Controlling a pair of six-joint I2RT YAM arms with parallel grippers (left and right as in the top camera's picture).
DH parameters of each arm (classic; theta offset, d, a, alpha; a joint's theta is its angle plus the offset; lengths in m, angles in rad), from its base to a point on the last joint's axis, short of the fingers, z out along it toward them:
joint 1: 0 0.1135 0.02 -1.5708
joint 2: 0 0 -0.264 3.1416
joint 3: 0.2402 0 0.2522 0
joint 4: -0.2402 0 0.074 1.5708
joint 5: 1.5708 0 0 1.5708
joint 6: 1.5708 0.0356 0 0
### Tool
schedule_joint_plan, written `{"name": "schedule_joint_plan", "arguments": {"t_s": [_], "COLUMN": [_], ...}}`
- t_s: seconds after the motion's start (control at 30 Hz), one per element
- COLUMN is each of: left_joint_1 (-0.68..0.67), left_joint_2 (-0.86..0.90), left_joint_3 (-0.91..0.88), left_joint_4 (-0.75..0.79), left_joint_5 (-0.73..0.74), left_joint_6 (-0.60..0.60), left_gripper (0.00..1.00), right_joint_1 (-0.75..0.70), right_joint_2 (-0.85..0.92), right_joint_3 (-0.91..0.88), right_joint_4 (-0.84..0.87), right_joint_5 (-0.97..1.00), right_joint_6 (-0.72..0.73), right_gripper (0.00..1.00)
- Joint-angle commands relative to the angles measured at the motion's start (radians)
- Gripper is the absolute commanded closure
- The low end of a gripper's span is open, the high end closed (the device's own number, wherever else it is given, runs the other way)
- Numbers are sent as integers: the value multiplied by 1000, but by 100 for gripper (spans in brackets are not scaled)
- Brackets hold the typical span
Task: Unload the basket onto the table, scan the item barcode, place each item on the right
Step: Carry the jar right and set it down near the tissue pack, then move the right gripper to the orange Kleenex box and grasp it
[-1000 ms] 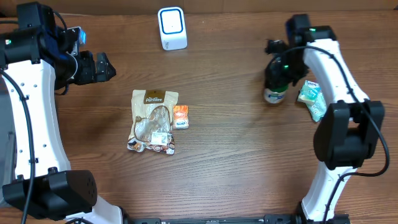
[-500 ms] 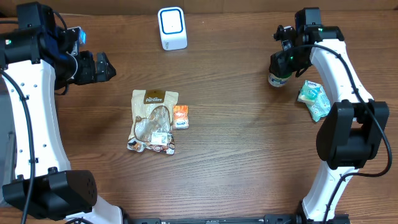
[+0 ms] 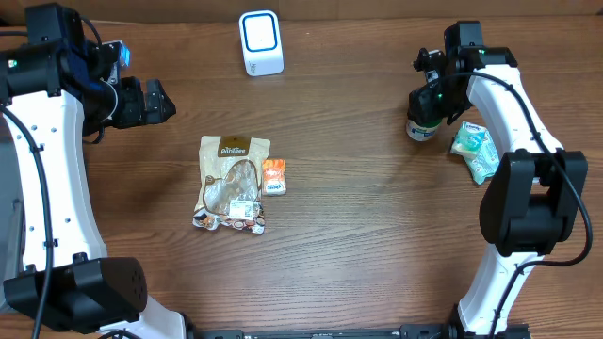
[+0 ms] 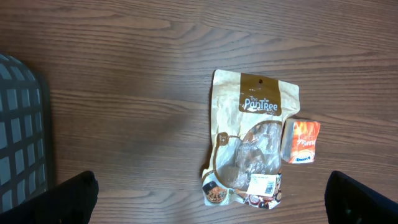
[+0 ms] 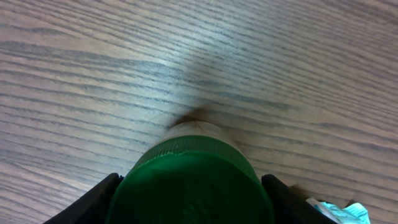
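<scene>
The right gripper [image 3: 426, 100] has its jaws closed on the green cap of a bottle [image 3: 420, 128]. In the right wrist view the cap fills the whole gap, with 1 finger [image 5: 102, 194] against each side and the wood grain of the bench [image 3: 358, 217] behind it. The bottle hangs straight down from the jaws, cap up, at the far right part of the bench; whether its base touches the wood cannot be told. A crumpled teal packet [image 3: 474, 151] lies just beside it on the right. The white scanner [image 3: 261, 42] stands at the far edge near the middle, well apart from the bottle.

The left gripper [image 3: 162, 100] hovers at the far left with its jaws wide apart and nothing between them. Its wrist camera looks down on a brown snack pouch [image 4: 252, 149] lying flat, with 1 small orange packet [image 4: 300, 142] touching its right side.
</scene>
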Motion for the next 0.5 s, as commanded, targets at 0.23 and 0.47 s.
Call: {"name": "schedule_joint_plan", "arguments": {"t_s": [0.23,0.47], "left_joint_1": [-8,-8], "left_joint_2": [-10,-10], "left_joint_3": [14,14], "left_joint_4": [1,0], "left_joint_5": [-3,-3], "left_joint_6": [28,28], "left_gripper": [0,0], "right_joint_1": [-8,24], "right_joint_2": [-16,-56], "right_joint_3": [4,227], "right_joint_4": [-14,-209], "right_joint_5": [12,-43], "right_joint_6": [0,55], "right_gripper": [0,0]}}
